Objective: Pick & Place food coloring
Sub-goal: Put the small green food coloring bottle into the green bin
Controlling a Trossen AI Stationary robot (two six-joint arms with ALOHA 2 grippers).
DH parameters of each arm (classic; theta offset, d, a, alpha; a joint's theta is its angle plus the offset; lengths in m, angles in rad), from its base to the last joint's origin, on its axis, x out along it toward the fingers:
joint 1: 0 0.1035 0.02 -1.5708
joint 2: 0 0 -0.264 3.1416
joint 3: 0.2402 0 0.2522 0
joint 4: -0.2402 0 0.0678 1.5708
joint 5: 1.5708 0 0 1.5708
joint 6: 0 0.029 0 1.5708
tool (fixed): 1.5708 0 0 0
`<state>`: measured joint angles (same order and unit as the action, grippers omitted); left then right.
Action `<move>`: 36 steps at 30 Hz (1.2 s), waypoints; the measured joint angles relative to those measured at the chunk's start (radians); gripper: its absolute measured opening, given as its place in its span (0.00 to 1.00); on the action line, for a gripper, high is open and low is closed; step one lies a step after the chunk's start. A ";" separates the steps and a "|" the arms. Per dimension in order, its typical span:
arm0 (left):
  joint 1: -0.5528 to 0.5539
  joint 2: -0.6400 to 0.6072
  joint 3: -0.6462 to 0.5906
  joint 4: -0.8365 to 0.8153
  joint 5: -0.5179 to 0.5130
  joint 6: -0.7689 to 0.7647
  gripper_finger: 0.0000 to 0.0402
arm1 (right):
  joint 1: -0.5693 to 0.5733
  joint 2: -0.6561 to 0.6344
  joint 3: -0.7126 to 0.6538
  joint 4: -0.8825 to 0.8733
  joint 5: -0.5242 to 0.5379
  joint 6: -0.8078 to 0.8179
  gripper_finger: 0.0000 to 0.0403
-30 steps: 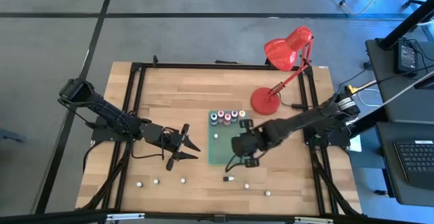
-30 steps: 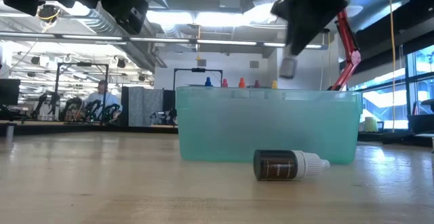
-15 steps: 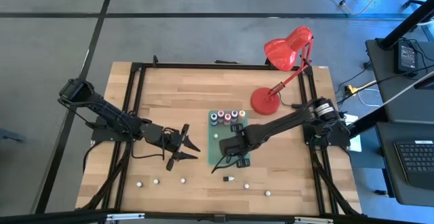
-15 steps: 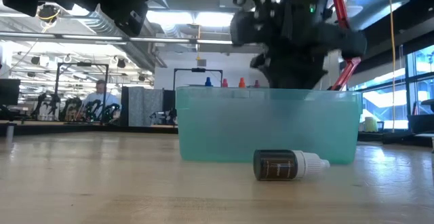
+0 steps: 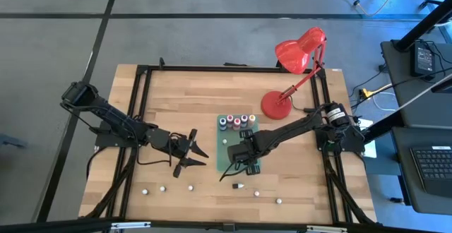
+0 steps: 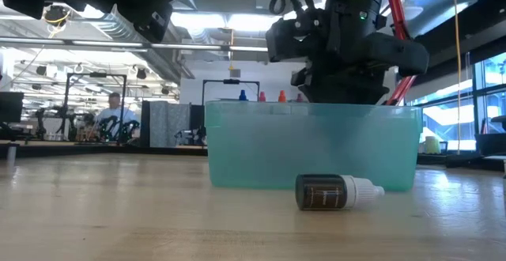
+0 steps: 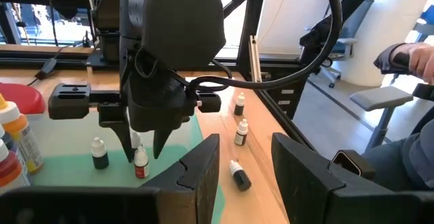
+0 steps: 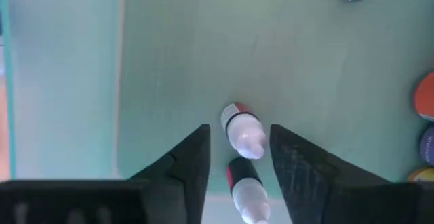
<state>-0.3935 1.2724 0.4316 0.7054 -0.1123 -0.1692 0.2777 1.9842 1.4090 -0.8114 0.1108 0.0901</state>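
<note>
Right wrist view: the right gripper (image 8: 237,157) is hanging with jaws parted around a small red bottle (image 8: 242,130), standing on the green tray (image 8: 169,61) floor (grip unclear). Left gripper (image 5: 195,154) is waiting half-open, empty, beside the tray. A dark bottle (image 6: 338,192) is lying on the table (image 6: 118,213).

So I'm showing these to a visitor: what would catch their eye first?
Probably the red desk lamp at the table's far right side, the brightest thing in sight. Next, the right tool reaching down into the green bin at mid-table, its fingers apart around a small red-banded bottle standing on the bin's floor. A dark bottle lies on the wood before the bin.
</note>
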 joint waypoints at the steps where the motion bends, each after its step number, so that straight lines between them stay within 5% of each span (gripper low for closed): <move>1: 0.000 0.000 0.000 0.000 0.000 0.000 0.32 | 0.000 0.000 0.000 0.000 -0.002 -0.001 0.39; 8: 0.000 0.000 0.000 0.000 0.000 0.000 0.32 | 0.000 -0.004 0.043 -0.055 0.000 0.003 0.49; 20: 0.000 0.000 0.000 0.001 0.001 -0.030 0.32 | 0.058 -0.090 0.147 -0.199 0.008 0.063 0.48; 29: 0.000 0.000 0.000 0.003 0.002 -0.029 0.32 | 0.276 -0.390 -0.125 -0.067 0.373 0.304 0.48; 36: 0.003 0.000 0.001 0.021 0.012 -0.169 0.32 | 0.405 -0.579 -0.405 0.256 0.428 0.344 0.48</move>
<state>-0.3908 1.2720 0.4324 0.7267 -0.0999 -0.3380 0.6826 1.4056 1.0039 -0.5557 0.5383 0.4344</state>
